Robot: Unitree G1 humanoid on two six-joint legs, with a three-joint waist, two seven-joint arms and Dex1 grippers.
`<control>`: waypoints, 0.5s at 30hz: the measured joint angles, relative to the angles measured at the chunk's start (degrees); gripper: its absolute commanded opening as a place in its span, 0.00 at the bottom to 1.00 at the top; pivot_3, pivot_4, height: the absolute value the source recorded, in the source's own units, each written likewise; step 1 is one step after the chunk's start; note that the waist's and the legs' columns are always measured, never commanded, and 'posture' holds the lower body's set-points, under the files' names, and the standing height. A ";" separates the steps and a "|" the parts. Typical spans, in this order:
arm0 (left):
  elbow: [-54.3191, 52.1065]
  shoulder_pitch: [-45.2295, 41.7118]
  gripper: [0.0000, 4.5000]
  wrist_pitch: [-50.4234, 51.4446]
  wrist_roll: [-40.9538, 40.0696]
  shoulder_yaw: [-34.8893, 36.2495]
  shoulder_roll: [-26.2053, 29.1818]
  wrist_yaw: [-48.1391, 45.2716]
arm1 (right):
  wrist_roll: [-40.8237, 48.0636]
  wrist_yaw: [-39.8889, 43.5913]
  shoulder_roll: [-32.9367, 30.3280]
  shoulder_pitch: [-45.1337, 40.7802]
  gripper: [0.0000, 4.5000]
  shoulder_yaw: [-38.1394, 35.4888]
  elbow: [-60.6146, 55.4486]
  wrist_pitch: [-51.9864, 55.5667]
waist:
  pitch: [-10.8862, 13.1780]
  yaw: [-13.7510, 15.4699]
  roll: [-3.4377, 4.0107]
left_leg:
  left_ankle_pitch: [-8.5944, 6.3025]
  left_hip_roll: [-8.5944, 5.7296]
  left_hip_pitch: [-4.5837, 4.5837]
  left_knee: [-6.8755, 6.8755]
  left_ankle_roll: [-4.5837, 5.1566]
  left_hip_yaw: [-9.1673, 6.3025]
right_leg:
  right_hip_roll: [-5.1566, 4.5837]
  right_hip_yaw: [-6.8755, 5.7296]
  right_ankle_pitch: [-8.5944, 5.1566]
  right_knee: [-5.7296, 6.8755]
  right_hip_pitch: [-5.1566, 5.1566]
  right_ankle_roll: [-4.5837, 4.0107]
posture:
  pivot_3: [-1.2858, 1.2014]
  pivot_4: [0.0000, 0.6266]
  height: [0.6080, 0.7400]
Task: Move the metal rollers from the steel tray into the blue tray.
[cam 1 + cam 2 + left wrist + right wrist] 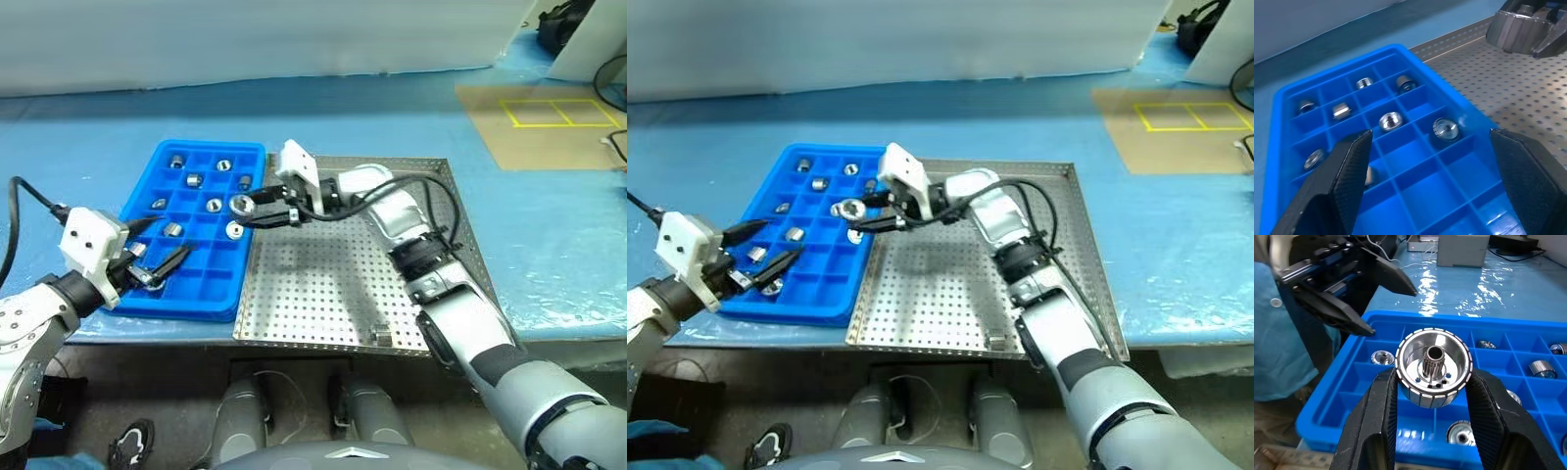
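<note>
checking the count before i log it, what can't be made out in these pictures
- Left wrist view: the left gripper has open fingers covering part of the blue tray's near compartments.
- Head views: the right gripper, shut on a metal roller, blocks the compartments beneath it.
- Steel tray: the right arm covers its right side; one roller lies at the near rim.

Free room and obstacles. The steel tray (323, 294) floor lies bare at centre frame, save one roller (382, 336) at its lower edge. The right gripper (257, 210), clamping a roller (241, 204), hangs over the blue tray (201, 294) right rim. The left gripper (147, 257), jaws apart, blocks its lower-left corner; nearby lower compartments hold rollers.
</note>
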 measured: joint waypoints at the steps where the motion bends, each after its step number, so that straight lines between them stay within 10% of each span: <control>1: -0.43 0.41 0.90 0.30 -0.01 0.21 -0.41 0.71 | -0.42 -0.95 0.80 -0.92 0.35 0.00 1.32 -0.48 | 0.00 0.48 0.00 | 0.00 0.00 0.01 -0.01 0.00 0.00 | 0.00 0.00 0.00 -0.01 0.00 0.00 | 0.47 0.24 1.00; 15: -11.94 10.48 0.90 5.14 -6.82 3.19 -3.82 4.87 | -5.67 6.25 0.86 3.40 0.35 5.56 4.91 -3.72 | 0.02 2.92 -0.03 | 0.04 0.00 0.02 -0.10 -0.10 0.01 | 0.00 0.01 -0.01 0.06 -0.04 -0.01 | 0.48 0.24 1.00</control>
